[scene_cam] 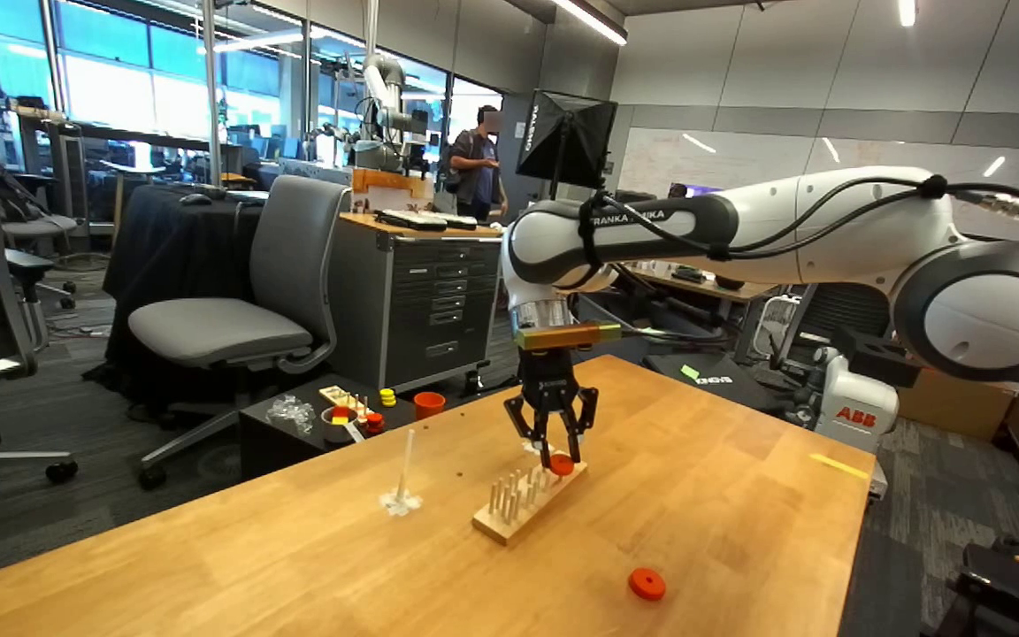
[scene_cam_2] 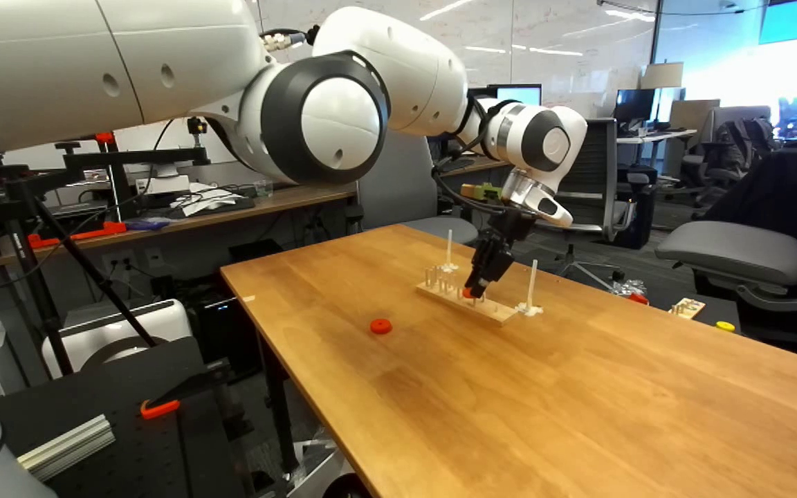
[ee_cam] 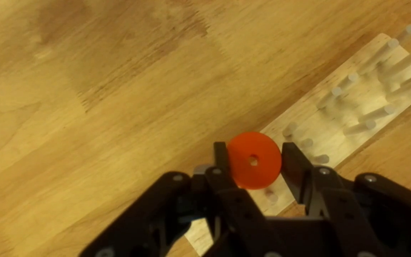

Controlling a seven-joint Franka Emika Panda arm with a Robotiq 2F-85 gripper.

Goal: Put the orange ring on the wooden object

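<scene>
My gripper [ee_cam: 254,153] is shut on an orange ring [ee_cam: 253,176], with one finger against each side of it. The ring also shows between the fingertips in both exterior views [scene_cam: 561,464] [scene_cam_2: 468,293]. The gripper holds it low over the wooden object [scene_cam: 496,528], a flat light-wood base with thin upright pegs, near the end with fewer pegs. The base also shows in the wrist view [ee_cam: 339,142], partly hidden by ring and fingers. A pale patch shows through the ring's hole; I cannot tell whether it is a peg or the base.
A second orange ring [scene_cam: 647,585] lies flat on the table [scene_cam: 739,478], apart from the base. A lone pale stick [scene_cam: 406,469] stands on a whitish foot beside the base. Another stick [scene_cam_2: 449,249] stands behind the base in an exterior view.
</scene>
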